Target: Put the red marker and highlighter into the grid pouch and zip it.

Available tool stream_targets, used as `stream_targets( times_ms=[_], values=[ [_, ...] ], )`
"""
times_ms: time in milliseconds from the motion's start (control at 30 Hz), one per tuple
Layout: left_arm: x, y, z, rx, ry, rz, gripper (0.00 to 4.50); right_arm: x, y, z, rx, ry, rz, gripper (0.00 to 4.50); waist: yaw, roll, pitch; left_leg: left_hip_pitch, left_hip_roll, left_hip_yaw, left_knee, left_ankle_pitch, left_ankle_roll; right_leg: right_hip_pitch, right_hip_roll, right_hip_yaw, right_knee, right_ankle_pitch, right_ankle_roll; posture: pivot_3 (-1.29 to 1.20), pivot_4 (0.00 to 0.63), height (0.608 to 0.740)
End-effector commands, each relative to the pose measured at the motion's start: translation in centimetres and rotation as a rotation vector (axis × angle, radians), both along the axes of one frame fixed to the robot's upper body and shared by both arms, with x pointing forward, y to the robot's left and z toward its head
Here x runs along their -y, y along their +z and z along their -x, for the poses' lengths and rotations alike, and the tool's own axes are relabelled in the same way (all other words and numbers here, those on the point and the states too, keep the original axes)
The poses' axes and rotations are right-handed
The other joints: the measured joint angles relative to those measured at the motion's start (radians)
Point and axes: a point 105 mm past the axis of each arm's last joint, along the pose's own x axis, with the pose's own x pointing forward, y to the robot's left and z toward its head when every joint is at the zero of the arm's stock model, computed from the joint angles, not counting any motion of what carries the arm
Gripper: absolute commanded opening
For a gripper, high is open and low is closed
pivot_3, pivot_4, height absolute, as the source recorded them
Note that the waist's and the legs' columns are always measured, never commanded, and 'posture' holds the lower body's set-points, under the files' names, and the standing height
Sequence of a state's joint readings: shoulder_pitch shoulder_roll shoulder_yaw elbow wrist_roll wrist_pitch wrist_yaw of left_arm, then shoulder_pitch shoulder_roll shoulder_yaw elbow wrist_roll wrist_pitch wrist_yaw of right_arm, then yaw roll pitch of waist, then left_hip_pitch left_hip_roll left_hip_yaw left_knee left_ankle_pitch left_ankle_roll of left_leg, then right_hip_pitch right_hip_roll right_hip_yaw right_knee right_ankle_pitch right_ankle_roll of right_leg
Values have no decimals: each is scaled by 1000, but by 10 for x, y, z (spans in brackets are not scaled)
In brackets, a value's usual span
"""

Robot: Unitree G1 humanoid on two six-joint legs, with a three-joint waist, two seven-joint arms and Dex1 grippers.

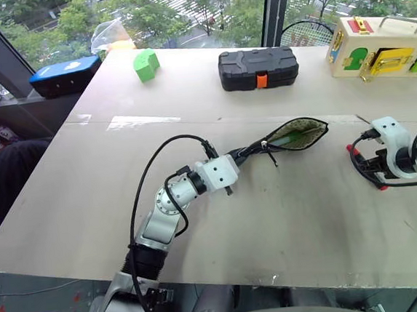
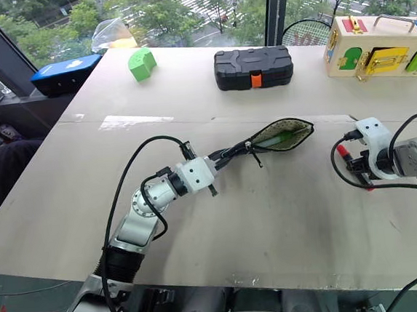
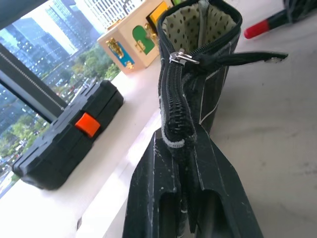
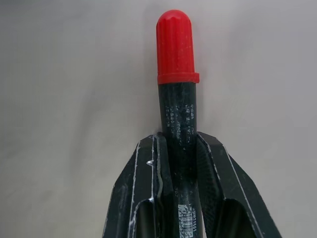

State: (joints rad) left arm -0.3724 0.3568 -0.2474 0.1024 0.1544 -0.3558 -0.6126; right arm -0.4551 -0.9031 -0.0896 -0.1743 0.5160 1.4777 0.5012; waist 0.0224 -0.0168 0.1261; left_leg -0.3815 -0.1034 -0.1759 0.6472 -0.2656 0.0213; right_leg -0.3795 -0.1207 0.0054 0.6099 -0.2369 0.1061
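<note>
Near the table's right edge, the red marker (image 4: 177, 94) is sitting between the right gripper's (image 2: 361, 166) two fingers, which are pressing on its black barrel, red cap poking out past the tips; looks like a pinch being made so it can be lifted off the table (image 1: 287, 215) and carried over. At mid-table, the grid pouch (image 1: 294, 134) is lying with its mouth gaping toward the marker, speckled lining showing, something pale green resting inside, likely the highlighter (image 1: 289, 140), though too small to confirm. Left gripper (image 3: 184, 148) is clamping shut on the pouch's closed zipper end, holding it propped so the opening is staying wide and facing the right arm; zipper pull and cord are hanging just beside that end, ready for the closing pass. Judgement: marker insertion is the step in hand, zipping is pending. Risk: the marker is long and the mouth narrow, so it needs lining up with the opening. Along the far edge, a black hard case (image 1: 258, 68), a green block (image 1: 145, 64) and a wooden latch box (image 1: 382, 47) are sitting well apart, not involved.
</note>
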Motion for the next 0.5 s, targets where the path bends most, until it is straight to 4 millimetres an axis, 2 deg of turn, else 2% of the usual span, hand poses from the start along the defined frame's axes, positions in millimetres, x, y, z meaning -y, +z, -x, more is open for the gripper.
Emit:
stream_targets(
  times_ms=[33,133,233,400,500],
  values=[
    [4,14,-3,48,-32,15,0,-21,51,17,155,138,-21,162,-3,0,0,0,0,0,0,0,0,0,0,0,0,0,0,0,150,740],
    [6,17,-6,52,-58,15,0,-42,63,38,174,284,40,162,-4,-1,-1,0,0,0,0,0,0,1,0,0,0,0,0,0,150,740],
    [11,17,-6,62,-89,10,0,-52,59,49,162,367,144,162,-4,-1,-1,0,0,0,0,0,0,1,0,-1,0,0,0,0,150,740],
    [14,22,-6,75,-128,5,0,-71,56,47,172,447,202,162,-7,-1,-1,0,0,0,1,0,0,1,0,-1,0,0,1,0,150,740],
    [15,21,-4,81,-147,0,0,-76,55,42,173,461,238,162,-8,-1,-1,0,0,0,1,0,0,1,0,-1,0,0,1,0,150,740]
  ],
)
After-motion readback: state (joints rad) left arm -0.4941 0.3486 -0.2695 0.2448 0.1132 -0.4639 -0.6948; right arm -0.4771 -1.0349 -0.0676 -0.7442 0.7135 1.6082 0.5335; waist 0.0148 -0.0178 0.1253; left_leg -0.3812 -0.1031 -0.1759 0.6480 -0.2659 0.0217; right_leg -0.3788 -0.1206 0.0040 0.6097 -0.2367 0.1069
